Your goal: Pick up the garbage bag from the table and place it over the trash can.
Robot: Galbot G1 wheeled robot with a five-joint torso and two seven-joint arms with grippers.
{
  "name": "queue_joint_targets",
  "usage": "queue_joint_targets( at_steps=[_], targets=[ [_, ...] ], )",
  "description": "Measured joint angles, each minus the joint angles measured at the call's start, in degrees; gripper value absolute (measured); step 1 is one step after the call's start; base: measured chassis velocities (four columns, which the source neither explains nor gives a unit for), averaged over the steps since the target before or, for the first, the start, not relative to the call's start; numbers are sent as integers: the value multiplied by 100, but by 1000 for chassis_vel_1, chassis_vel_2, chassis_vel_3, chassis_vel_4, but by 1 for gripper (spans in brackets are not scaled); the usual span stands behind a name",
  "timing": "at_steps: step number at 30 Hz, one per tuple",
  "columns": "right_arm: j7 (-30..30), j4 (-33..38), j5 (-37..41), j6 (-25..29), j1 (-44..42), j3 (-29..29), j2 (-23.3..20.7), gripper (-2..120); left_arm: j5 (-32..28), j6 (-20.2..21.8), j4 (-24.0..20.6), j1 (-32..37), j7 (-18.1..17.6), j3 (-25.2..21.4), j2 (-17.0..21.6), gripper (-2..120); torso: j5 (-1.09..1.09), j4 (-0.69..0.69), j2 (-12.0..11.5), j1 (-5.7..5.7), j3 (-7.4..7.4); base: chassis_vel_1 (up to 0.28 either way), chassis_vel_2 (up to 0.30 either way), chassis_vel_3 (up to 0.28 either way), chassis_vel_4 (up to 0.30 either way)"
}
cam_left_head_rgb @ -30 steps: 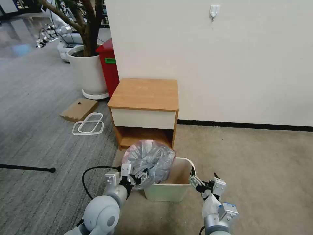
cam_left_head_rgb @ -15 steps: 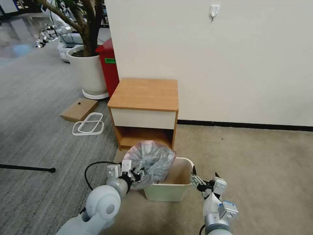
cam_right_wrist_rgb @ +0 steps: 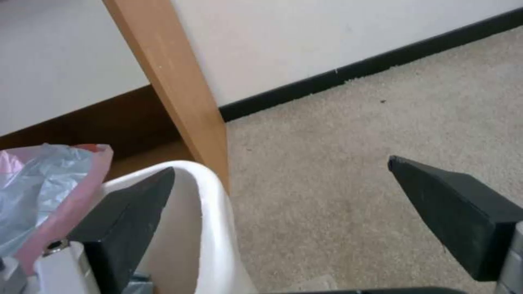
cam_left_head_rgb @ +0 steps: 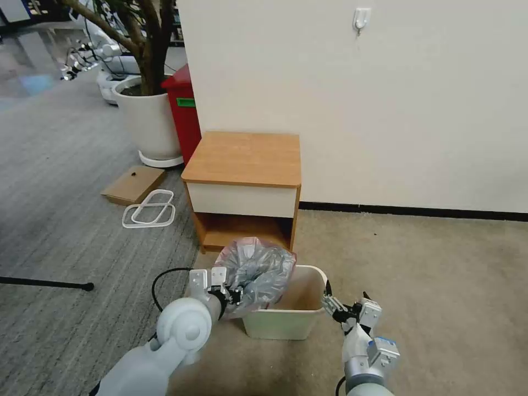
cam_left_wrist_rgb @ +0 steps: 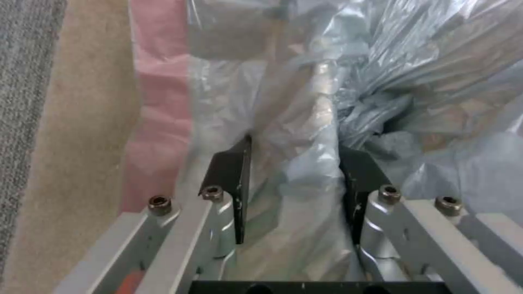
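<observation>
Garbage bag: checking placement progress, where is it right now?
In the head view, the garbage bag bulges over the trash can's left rim, the left end effector closing on it, before the table.

Left half of trash can (cam_left_head_rgb: 283,322) mouth: blocked by garbage bag (cam_left_head_rgb: 256,272).
Right half: open.
Behind: closed off by bench (cam_left_head_rgb: 245,159).

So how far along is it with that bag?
Pickup looks done: the table top is bare. The left claw is closing on the bag, bunched over the can's left side. The right claw waits open at the right rim. Still left: spreading the bag over the rim.
</observation>
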Motion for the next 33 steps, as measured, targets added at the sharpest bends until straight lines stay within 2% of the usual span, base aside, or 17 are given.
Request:
queue_joint_targets(
  at_steps=[4, 13, 21, 25, 27, 28, 30, 32, 33],
  targets=[
    [6, -10, 27, 1, 32, 22, -8, 100, -211, 55, 66, -142, -192, 106, -14, 33, 0, 0, 0, 0, 0, 0, 0, 0, 0],
    [22, -18, 64, 0, 90, 37, -24, 100, -400, 167, 167, -298, -499, 204, -96, 3, 1, 0, 0, 0, 0, 0, 0, 0, 0],
    [-15, 244, 53, -8, 115, 42, -131, 100, -407, 189, 192, -369, -524, 215, -73, 1, 1, 0, 0, 0, 0, 0, 0, 0, 0],
    [-220, 817, 370, -181, 86, 52, -363, 100, -44, 54, 189, -361, -148, 192, 59, 1, 0, 0, 0, 0, 0, 0, 0, 0, 0],
    [-437, 1395, 1166, -623, 26, -39, -664, 100, 380, -119, 165, -286, 250, 179, 171, 1, 0, 0, 0, 0, 0, 0, 0, 0, 0],
    [-437, 1395, 1166, -623, 26, -39, -664, 100, 380, -119, 165, -286, 250, 179, 171, 1, 0, 0, 0, 0, 0, 0, 0, 0, 0],
    [-561, 1719, 1883, -1098, 35, -69, -888, 100, 664, -238, 146, -205, 501, 165, 231, 1, -2, 0, 0, 0, 0, 0, 0, 0, 0],
    [-559, 2028, 3020, -1996, 283, -130, -1225, 100, 1079, -415, 99, -55, 866, 136, 311, 1, 0, 0, 0, 0, 0, 0, 0, 0, 0],
    [-559, 2028, 3020, -1996, 283, -130, -1225, 100, 1079, -415, 99, -55, 866, 136, 311, 1, 0, 0, 0, 0, 0, 0, 0, 0, 0]
  ],
)
